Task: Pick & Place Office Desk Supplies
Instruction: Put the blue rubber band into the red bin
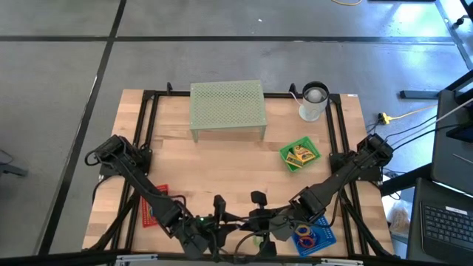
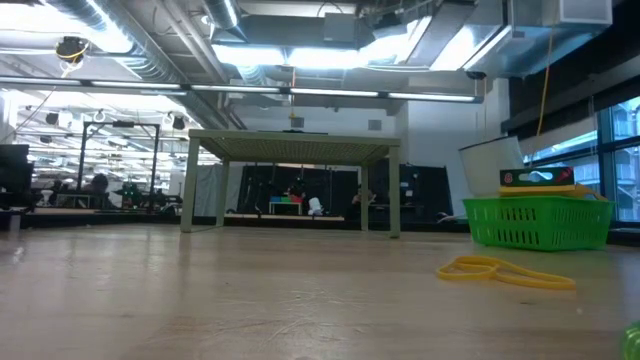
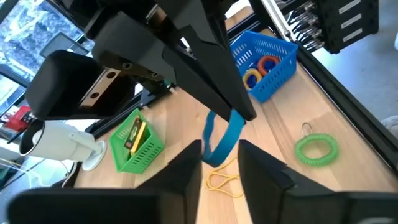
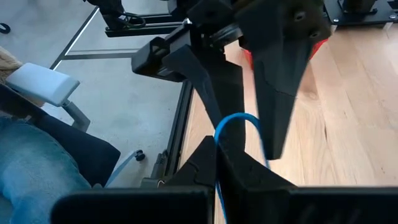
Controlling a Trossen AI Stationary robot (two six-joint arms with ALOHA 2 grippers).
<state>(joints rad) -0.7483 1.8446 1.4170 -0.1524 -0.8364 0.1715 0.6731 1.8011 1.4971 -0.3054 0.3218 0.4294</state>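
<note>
Pale wood planking on a black frame makes the table (image 1: 222, 166), set on a grey floor, and both arms crowd its 6 o'clock edge in the high view. In the right wrist view the right gripper (image 4: 219, 163) has its jaws pressed together on a blue rubber band (image 4: 231, 123), whose loop arches up out of the fingertips. In the left wrist view the same band hangs as a stretched blue strip between the other arm's dark fingertip above and the left gripper (image 3: 219, 155) below; its lower end dips into the gap between the left fingers (image 3: 186, 165), whose jaws stand apart on either side of it, and whether they touch it I cannot tell. Below the band a yellow rubber band (image 3: 222, 180) lies on the wood, and a green coiled ring (image 3: 316, 148) lies to the right of it in that view. At 5 o'clock on the table a blue basket (image 1: 325, 238) holds red and orange rings, at 3 o'clock a green basket (image 1: 287, 157) holds a yellow box, and at 8 o'clock lies a red tray (image 1: 148, 213). At 12 o'clock stands the pale green mesh riser (image 1: 228, 103), with a white cup (image 1: 313, 102) at 1 o'clock
</note>
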